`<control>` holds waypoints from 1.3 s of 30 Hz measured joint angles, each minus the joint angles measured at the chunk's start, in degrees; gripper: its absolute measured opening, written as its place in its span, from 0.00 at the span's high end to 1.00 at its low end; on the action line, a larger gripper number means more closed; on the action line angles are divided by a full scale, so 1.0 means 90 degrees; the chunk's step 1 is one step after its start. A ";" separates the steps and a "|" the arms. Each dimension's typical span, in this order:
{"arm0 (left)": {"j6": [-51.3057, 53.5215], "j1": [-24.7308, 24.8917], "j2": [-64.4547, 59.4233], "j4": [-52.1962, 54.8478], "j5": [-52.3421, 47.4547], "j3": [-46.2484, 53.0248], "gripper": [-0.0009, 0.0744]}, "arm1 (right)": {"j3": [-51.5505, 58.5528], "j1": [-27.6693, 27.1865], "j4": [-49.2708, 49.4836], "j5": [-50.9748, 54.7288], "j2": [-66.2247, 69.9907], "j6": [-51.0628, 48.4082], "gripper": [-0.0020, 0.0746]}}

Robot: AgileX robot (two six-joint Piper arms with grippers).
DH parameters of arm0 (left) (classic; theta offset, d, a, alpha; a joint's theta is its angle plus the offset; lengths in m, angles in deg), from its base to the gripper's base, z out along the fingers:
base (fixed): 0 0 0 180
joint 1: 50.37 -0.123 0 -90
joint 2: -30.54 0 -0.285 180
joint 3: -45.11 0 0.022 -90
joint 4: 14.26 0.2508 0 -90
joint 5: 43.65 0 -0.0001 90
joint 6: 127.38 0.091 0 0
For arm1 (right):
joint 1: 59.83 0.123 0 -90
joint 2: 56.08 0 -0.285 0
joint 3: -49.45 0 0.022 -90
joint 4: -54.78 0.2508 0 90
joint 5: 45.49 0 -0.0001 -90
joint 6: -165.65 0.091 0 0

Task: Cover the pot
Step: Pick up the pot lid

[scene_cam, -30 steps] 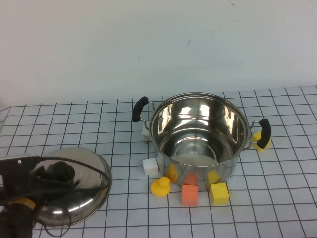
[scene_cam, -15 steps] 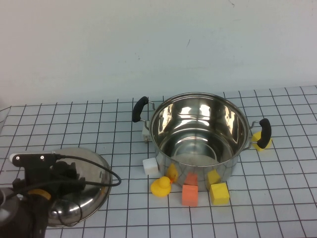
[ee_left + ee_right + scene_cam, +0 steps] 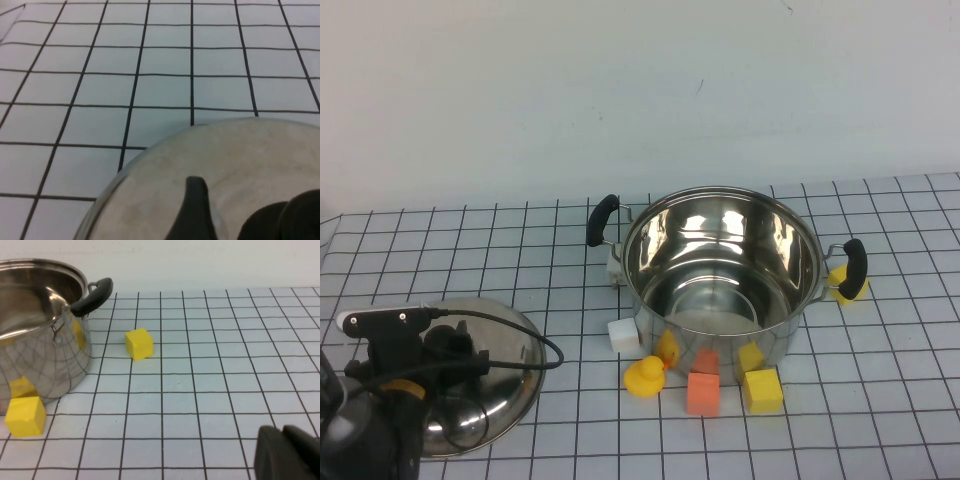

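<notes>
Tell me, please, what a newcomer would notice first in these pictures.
The shiny uncovered pot stands at the table's middle, with a yellow duck and small blocks near its front. Its lid lies on the near left, and the left end effector, open, is over the lid's knob. The right end effector shows only in its wrist view, to the pot's right.

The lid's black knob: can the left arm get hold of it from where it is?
Probably yes. The left pincer hangs open right over the lid, its fingers beside the knob, and nothing lies between them.
</notes>
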 joint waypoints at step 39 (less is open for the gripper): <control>-0.0881 0.0010 0.4167 0.1787 -0.1943 -0.0703 0.57 | 0.0000 0.0000 0.0000 0.0000 0.0000 0.0000 0.96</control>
